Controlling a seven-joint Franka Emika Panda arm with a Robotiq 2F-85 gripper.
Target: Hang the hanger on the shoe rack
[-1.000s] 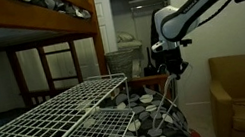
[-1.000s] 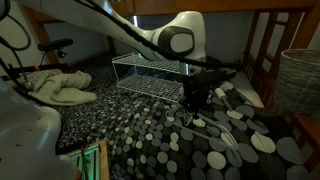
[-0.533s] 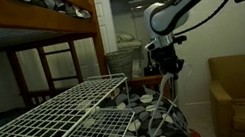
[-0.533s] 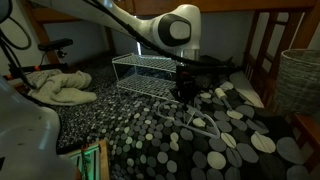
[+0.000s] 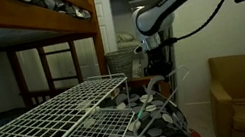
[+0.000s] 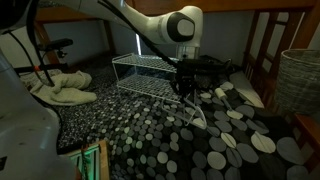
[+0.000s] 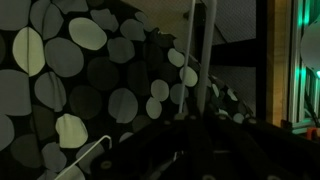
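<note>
The white wire-grid shoe rack fills the near left of an exterior view (image 5: 61,120) and stands behind the arm in an exterior view (image 6: 150,72). My gripper (image 5: 160,72) (image 6: 184,88) hovers above the spotted bedspread, just off the rack's end. It is shut on the thin pale hanger (image 5: 172,92) (image 6: 196,110), which dangles below it with its lower end near the bedspread. In the wrist view the gripper is a dark mass at the bottom; the hanger's pale bars (image 7: 209,60) run upward from it.
A brown wooden bunk bed with ladder (image 5: 51,35) stands behind the rack. A tan armchair (image 5: 244,93), a wicker basket (image 6: 300,80) and a pile of pale cloth (image 6: 60,85) sit around the dark bedspread with pale spots (image 6: 210,145).
The gripper has risen and moved toward the rack's end, carrying the hanger with it. The hanger's lower end has lifted off the bedspread.
</note>
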